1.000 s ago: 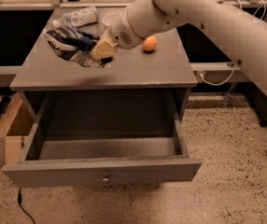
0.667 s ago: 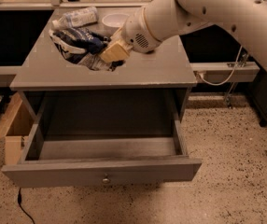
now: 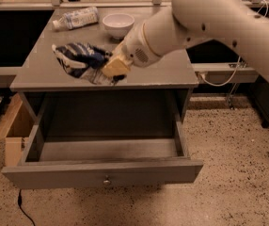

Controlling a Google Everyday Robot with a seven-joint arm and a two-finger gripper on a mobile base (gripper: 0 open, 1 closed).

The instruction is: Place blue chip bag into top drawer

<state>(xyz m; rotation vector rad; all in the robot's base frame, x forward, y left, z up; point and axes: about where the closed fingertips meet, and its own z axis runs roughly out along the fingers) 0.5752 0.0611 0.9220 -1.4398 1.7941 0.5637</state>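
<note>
Camera view: looks down from the near side on a grey wooden cabinet [image 3: 167, 72] whose top drawer [image 3: 125, 172], wide, shallow and grey with a small round metal knob [image 3: 106, 181], stands pulled out towards the near side.
Change from a second ago: the blue chip bag [image 3: 78, 59], wrinkly dark foil with white patches, has come nearer and lower, from the far left of the cabinet top towards its near edge. The clear plastic bottle with a pale label [image 3: 75, 18] and the white round bowl [image 3: 118, 23] now show in full behind it.
Gripper: the gripper [image 3: 113, 68], with tan fingers, is over the near middle of the cabinet top, clamped on the bag's right end.
Bag position: left of the gripper, above the top's near-left part. Whether it touches the surface cannot be told.
Hidden: the thick white arm [image 3: 209, 13] covers the right far part of the top and runs off the right edge. The fingertips are partly buried in foil.
Edges and room: the bag's near corner is just beside the top's near edge. The drawer's well lies open below it. A brown cardboard box [image 3: 10, 126] stands on the floor to the left.
</note>
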